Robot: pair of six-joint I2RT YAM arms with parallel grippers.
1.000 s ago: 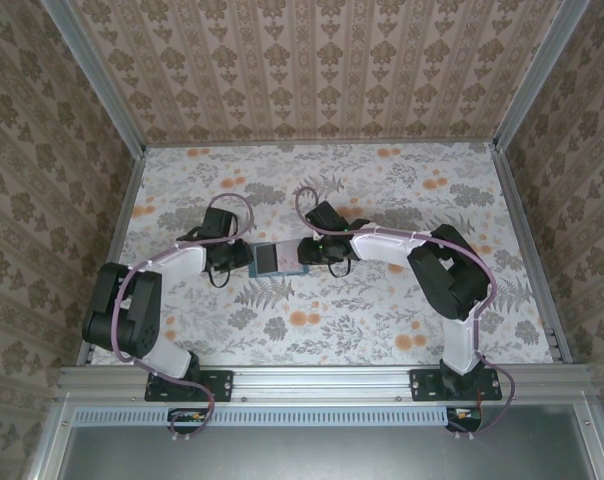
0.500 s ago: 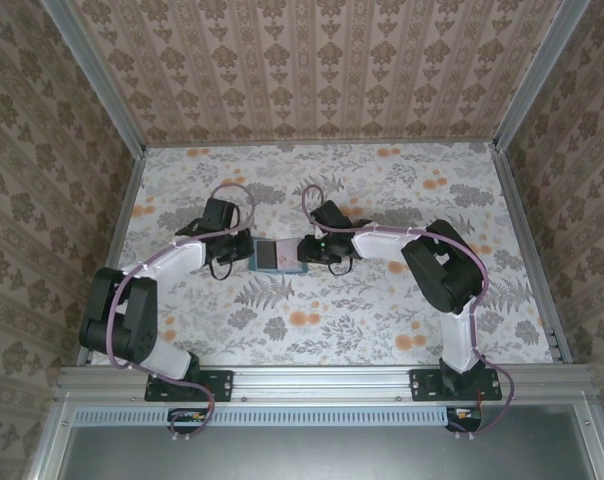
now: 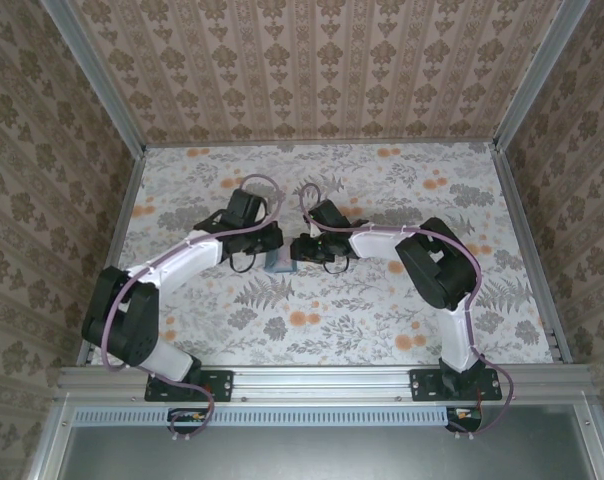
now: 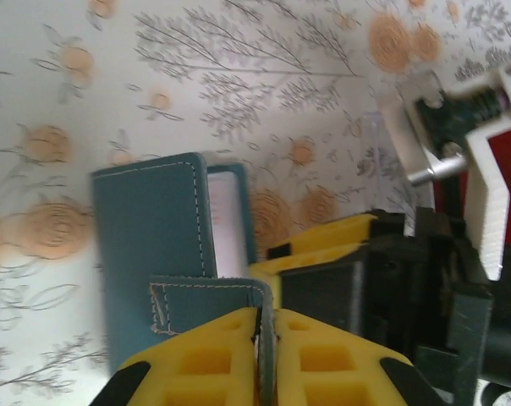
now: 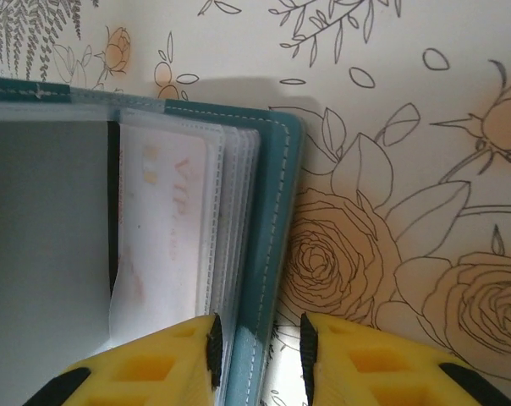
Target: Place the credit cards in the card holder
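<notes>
Vs. a sec ago, the left gripper (image 4: pixel 266 326), clenched on the left flap of the teal card holder (image 4: pixel 154 228), swings it right, so the holder sits half-folded mid-scene btw. both arms, the pale VIP card (image 5: pixel 167 220) already sleeved, while the right gripper (image 5: pixel 255 334), fingers apart, straddles its right edge.

From above and behind the arms, we look down on the whole table (image 3: pixel 382 330), and the card holder (image 3: pixel 279 263) sits small near its middle. Our left wrist camera is very close to the card holder (image 4: pixel 154 228) and looks past the left gripper (image 4: pixel 266 315) at its cover. Our right wrist camera is nearer still and faces down past the right gripper (image 5: pixel 257 326) onto the card holder's (image 5: pixel 268 245) edge. All three views share the card holder and the flowered tabletop just beside it.
</notes>
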